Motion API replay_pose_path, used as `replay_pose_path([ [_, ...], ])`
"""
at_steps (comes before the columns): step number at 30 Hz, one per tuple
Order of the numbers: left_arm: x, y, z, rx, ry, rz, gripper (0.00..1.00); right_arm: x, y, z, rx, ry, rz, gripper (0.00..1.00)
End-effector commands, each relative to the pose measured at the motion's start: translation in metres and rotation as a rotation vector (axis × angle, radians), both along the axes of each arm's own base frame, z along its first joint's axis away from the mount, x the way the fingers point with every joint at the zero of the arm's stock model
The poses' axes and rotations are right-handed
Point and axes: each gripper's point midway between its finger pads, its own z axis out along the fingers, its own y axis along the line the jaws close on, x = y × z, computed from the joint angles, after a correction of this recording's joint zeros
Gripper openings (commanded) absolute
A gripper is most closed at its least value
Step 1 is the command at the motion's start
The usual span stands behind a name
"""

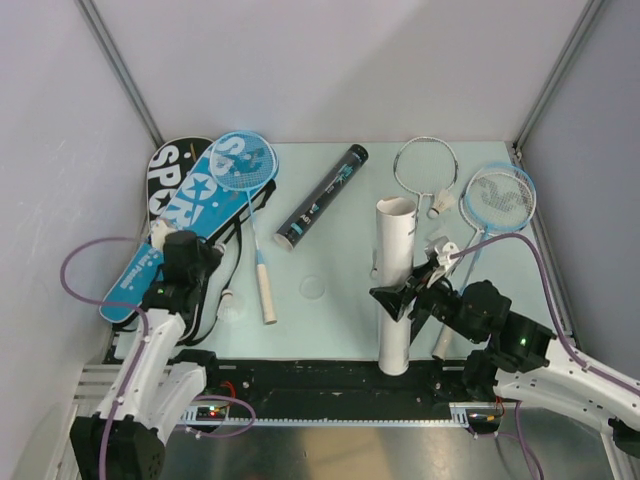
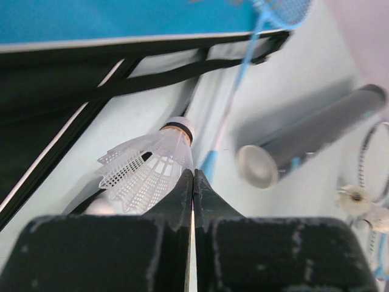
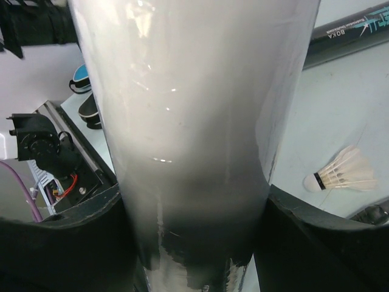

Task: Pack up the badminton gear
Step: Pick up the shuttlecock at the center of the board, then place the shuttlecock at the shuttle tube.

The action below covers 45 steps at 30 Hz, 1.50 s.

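Held upright, the white tube (image 1: 393, 235) is a smooth, glossy cylinder, its top end open. The right gripper (image 1: 402, 292) is clamped across its middle, 1 black finger on each side.

Left of the white tube, the left gripper (image 2: 193, 176) has both fingers pressed together. A white shuttlecock (image 2: 149, 167) with a mesh skirt and a black band is held at the tips. It is in the air above the black straps of the blue cover (image 1: 185, 215), which overlaps the black cover (image 1: 170, 165).

Right of the white tube lies 1 feathered shuttlecock (image 3: 343, 173).

Beyond and left of the white tube, a black tube (image 1: 322, 198) with teal print lies at a slant, and a thin blue racket (image 1: 243, 160) rests partly on the blue cover. Beyond and right lie a silver racket (image 1: 425, 165) and a second blue racket (image 1: 498, 195).
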Motion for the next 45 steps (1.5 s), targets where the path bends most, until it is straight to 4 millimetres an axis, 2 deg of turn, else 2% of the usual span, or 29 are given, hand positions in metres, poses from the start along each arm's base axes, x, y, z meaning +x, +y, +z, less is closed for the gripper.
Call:
replay_pose_path([
  [1,0.003,-0.011,0.069,0.103,-0.071,-0.179,0.00,0.005,0.009,0.023,0.061,-0.057,0.002,0.42],
  [4,0.004,-0.035,0.106,0.095,-0.143,-0.339,0.00,0.011,0.017,0.020,0.018,-0.096,0.009,0.42],
  [8,-0.001,-0.056,0.140,0.087,-0.207,-0.481,0.00,0.020,0.027,0.022,-0.048,-0.200,0.025,0.42],
  [12,-0.013,-0.077,0.159,0.055,-0.237,-0.615,0.00,0.026,0.033,0.020,-0.175,-0.336,0.065,0.43],
  [18,-0.049,-0.113,0.189,-0.015,-0.294,-0.854,0.00,0.027,0.035,0.020,-0.325,-0.509,0.130,0.44],
  [26,-0.085,-0.125,0.228,-0.023,-0.372,-0.969,0.00,0.043,0.035,0.035,-0.517,-0.639,0.104,0.44],
  [31,-0.109,-0.132,0.244,-0.076,-0.406,-1.005,0.00,0.062,0.024,0.023,-0.756,-0.744,0.068,0.45],
  [35,-0.127,-0.141,0.256,-0.103,-0.443,-1.068,0.00,0.073,0.018,0.021,-0.856,-0.784,0.032,0.45],
  [40,-0.136,-0.150,0.249,-0.140,-0.424,-1.134,0.00,0.078,0.022,0.011,-0.931,-0.810,0.054,0.47],
  [45,-0.138,-0.157,0.237,-0.165,-0.385,-1.174,0.00,0.079,0.027,0.009,-0.929,-0.803,0.052,0.46],
])
